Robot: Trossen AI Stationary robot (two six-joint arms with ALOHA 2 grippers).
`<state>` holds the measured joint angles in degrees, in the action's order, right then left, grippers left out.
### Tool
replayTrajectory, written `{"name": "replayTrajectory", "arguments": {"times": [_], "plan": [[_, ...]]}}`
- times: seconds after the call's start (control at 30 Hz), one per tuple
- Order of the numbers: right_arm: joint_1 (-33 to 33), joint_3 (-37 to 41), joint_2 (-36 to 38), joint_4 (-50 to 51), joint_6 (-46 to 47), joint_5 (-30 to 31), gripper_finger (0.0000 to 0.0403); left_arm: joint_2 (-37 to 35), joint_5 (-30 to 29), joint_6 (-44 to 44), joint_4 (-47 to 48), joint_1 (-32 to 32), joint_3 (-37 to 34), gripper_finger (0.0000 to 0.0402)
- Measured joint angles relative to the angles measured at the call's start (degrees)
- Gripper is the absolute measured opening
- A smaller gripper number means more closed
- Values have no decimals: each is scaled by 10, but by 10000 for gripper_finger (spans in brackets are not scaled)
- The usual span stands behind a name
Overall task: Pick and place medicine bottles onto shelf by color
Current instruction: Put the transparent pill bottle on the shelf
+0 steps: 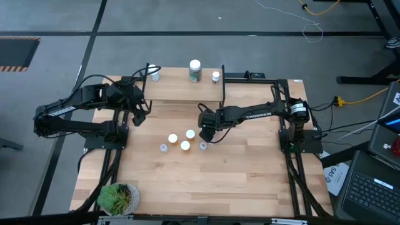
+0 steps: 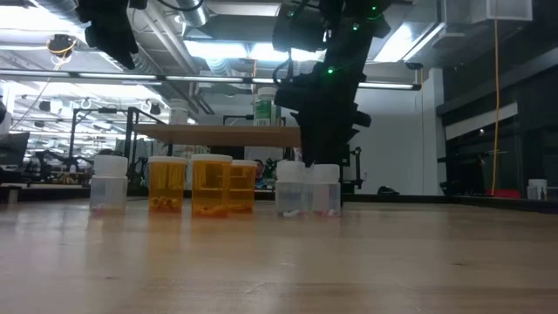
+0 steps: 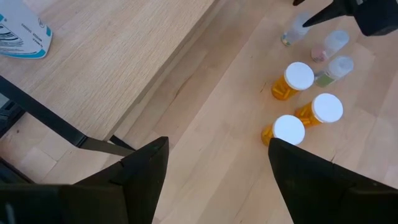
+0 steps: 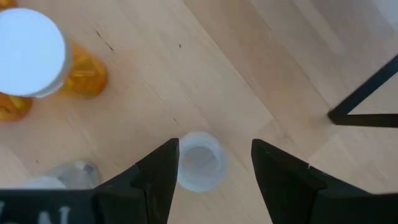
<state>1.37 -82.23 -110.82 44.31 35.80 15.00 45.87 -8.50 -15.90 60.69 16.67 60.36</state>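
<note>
Right gripper [image 4: 208, 180] open, jaws straddling a small clear bottle [image 4: 198, 160] on the table [image 4: 261, 56]. Lower squarely, close below cap, avoid the neighbouring orange bottle [image 4: 46, 59]. Left gripper [image 3: 214, 171] open, waiting beside the shelf [image 3: 118, 56].

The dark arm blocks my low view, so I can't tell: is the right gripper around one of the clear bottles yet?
Observer: The right gripper is open, with a finger on each side of a small clear bottle standing on the table. It has not closed on it.
Operator: And the left one?
Observer: The left gripper is open and empty, by the shelf's left front corner.
Operator: What's on the shelf?
Observer: A greenish bottle mid-shelf, a left small bottle and a right small bottle.
</note>
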Motion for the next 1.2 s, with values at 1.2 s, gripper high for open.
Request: {"name": "replayTrajectory", "arguments": {"times": [1.2], "plan": [[0, 12, -1, 3, 16, -42, 204, 0, 0, 0, 0, 0, 0, 271]]}}
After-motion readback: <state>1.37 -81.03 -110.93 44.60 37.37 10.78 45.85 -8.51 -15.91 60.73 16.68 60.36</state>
